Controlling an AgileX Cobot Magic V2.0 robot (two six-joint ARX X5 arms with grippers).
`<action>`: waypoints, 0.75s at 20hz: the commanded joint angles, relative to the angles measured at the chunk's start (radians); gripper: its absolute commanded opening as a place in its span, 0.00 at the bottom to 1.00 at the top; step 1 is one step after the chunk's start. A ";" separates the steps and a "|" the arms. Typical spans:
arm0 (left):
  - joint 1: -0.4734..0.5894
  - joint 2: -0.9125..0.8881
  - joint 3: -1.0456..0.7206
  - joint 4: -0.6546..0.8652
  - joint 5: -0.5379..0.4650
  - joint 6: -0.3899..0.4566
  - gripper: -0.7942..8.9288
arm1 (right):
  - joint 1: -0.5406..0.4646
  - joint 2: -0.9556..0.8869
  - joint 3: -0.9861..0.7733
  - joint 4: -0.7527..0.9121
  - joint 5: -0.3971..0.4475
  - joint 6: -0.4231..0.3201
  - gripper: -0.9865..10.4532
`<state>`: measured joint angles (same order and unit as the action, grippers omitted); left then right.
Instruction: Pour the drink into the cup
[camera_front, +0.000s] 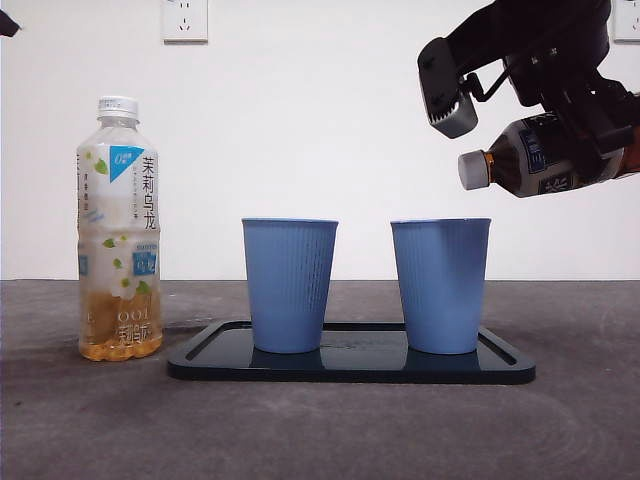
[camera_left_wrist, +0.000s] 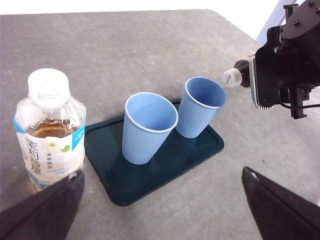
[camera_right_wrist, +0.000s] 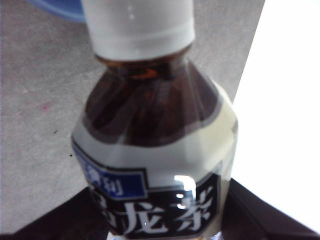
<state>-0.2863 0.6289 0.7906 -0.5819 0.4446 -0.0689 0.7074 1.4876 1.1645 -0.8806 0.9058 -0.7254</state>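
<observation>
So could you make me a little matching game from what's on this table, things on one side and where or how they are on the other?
Things:
1. Dark-tea plastic bottle with white cap
2. Pale-tea plastic bottle with white cap
3. Two ribbed blue plastic cups
4. Dark flat tray

States:
A. Upright on the bare table, beside the tray
B. Lies on the table under the cups
C. Tilted in the air, held by the right gripper
D. Stand empty on the tray

Pairs: 1-C, 2-A, 3-D, 4-B

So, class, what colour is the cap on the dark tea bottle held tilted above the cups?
White, clearest in the right wrist view: cap.
</observation>
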 joint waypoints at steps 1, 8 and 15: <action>-0.004 0.005 0.018 0.004 0.004 0.009 0.59 | 0.011 0.008 0.037 0.011 0.045 0.069 0.26; -0.004 0.005 0.018 0.003 0.004 0.017 0.59 | -0.001 -0.065 0.036 0.041 -0.188 0.495 0.26; -0.004 0.005 0.018 0.002 0.004 0.024 0.59 | -0.130 -0.344 -0.127 0.475 -0.510 0.708 0.26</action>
<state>-0.2863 0.6292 0.7906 -0.5873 0.4442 -0.0612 0.5728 1.1473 1.0332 -0.4694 0.3901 -0.0589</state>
